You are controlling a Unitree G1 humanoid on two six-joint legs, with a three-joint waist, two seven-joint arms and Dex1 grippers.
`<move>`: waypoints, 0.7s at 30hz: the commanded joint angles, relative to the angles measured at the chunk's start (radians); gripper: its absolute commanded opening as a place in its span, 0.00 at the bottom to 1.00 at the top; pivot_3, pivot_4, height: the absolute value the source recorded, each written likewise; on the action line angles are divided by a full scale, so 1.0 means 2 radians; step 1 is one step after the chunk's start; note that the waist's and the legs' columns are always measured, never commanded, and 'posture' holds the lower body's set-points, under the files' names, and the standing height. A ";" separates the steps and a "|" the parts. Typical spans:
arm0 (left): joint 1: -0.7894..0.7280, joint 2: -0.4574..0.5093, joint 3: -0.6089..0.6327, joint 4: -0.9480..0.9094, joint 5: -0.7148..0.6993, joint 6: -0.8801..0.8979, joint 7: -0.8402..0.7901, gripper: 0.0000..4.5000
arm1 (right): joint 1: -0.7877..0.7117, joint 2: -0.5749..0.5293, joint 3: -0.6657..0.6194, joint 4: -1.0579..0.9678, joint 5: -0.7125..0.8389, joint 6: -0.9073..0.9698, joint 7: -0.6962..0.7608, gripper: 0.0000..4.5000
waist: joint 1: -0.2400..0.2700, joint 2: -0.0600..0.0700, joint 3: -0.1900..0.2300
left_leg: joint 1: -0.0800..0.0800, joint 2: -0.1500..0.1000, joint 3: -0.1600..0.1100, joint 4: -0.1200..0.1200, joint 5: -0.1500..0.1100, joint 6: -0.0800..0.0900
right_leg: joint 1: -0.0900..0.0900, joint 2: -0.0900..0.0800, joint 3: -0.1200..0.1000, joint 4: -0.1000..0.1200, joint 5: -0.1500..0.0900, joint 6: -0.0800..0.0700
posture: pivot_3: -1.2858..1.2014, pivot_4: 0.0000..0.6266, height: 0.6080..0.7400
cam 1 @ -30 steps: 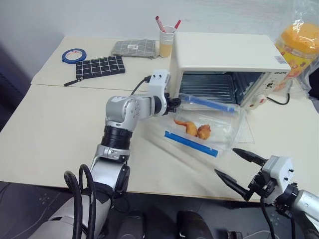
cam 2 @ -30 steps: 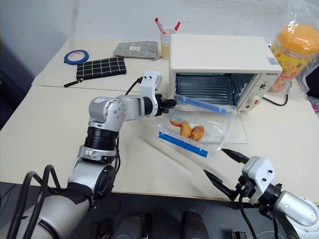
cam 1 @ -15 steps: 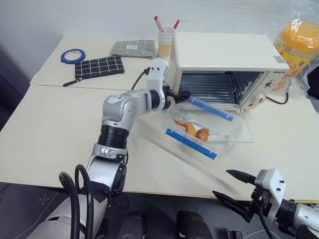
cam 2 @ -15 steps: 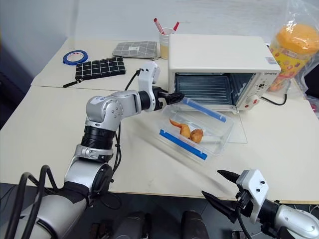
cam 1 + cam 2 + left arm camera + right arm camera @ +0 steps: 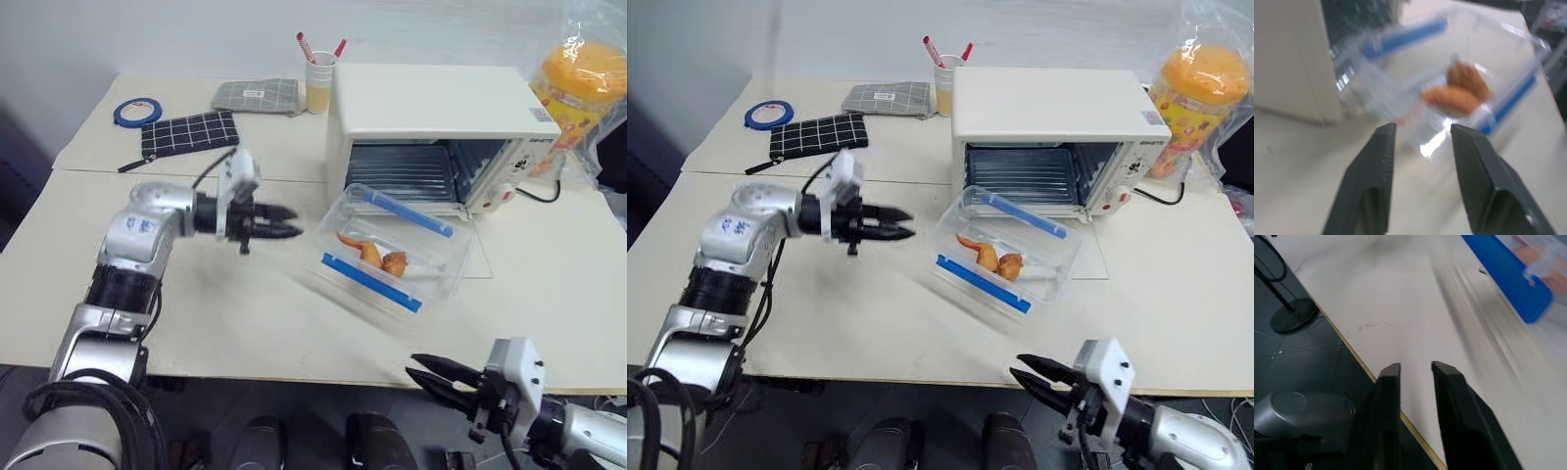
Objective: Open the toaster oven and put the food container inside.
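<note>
- food container (image 5: pixel 390 257) is sitting tilted on the dropped glass door, just in front of the open toaster oven (image 5: pixel 438 132), not inside yet
- left gripper (image 5: pixel 285 221) is hanging beside it, fingers slightly apart, empty
- right gripper (image 5: pixel 1031 375) is near the worktop (image 5: pixel 245 313) edge, fingers narrowly parted, empty
- regrasp a short side, level it, slide straight in

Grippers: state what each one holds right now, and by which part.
Nothing is held. The left gripper is apart from the food container, with a bare gap between its fingers; the right gripper hangs at the table edge.
</note>
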 commanded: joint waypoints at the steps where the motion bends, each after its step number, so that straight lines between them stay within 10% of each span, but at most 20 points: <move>1: 0.027 0.013 -0.017 -0.026 0.021 -0.063 -0.044 0.10 | -0.028 0.013 0.027 -0.004 -0.014 -0.003 -0.024 0.00 | 0.001 0.000 0.000 | 0.000 0.000 0.000 0.000 0.000 0.000 | 0.000 0.000 0.000 0.000 0.000 0.000 | 0.52 0.24 1.00; 21: 0.019 -0.227 -0.025 0.041 0.091 -0.144 0.168 0.01 | -0.288 -0.038 -0.013 0.216 -0.089 -0.019 -0.048 0.00 | 0.000 0.000 0.000 | -0.001 -0.002 0.000 0.000 0.000 0.003 | 0.000 -0.001 0.000 0.000 0.001 0.002 | 0.52 0.24 1.00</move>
